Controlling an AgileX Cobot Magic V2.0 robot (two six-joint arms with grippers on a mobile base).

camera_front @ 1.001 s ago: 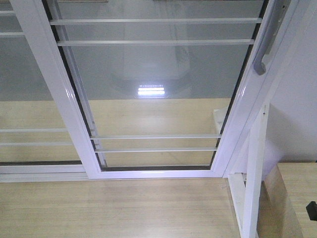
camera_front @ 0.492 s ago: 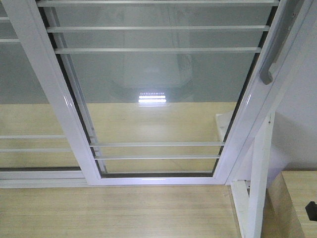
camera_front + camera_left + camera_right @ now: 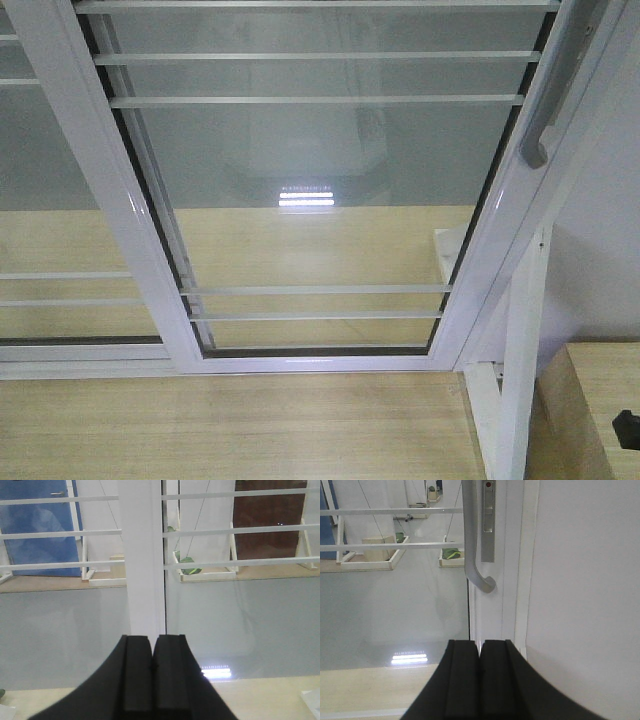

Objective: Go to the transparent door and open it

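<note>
The transparent door (image 3: pixel 320 160) fills the front view: clear glass with thin white bars in a glossy white frame. Its curved silver-grey handle (image 3: pixel 538 125) is on the right stile. In the right wrist view the handle (image 3: pixel 470 545) and its lock plate (image 3: pixel 489 520) are just above and ahead of my right gripper (image 3: pixel 480 647). That gripper is shut with nothing in it and is apart from the handle. My left gripper (image 3: pixel 152 645) is also shut and empty. It faces a vertical white frame post (image 3: pixel 142 555) between glass panes.
A second white-framed glass panel (image 3: pixel 50 200) lies to the left, behind the door. A plain wall (image 3: pixel 610 230) borders the door on the right, with a white post (image 3: pixel 520 380) and a wooden box (image 3: pixel 590 400) below it. Wood floor (image 3: pixel 230 430) runs up to the track.
In the front view the door's bottom rail and handle sit slightly lower than a second ago. There is almost no shift in the last half second. The door is still closed.
</note>
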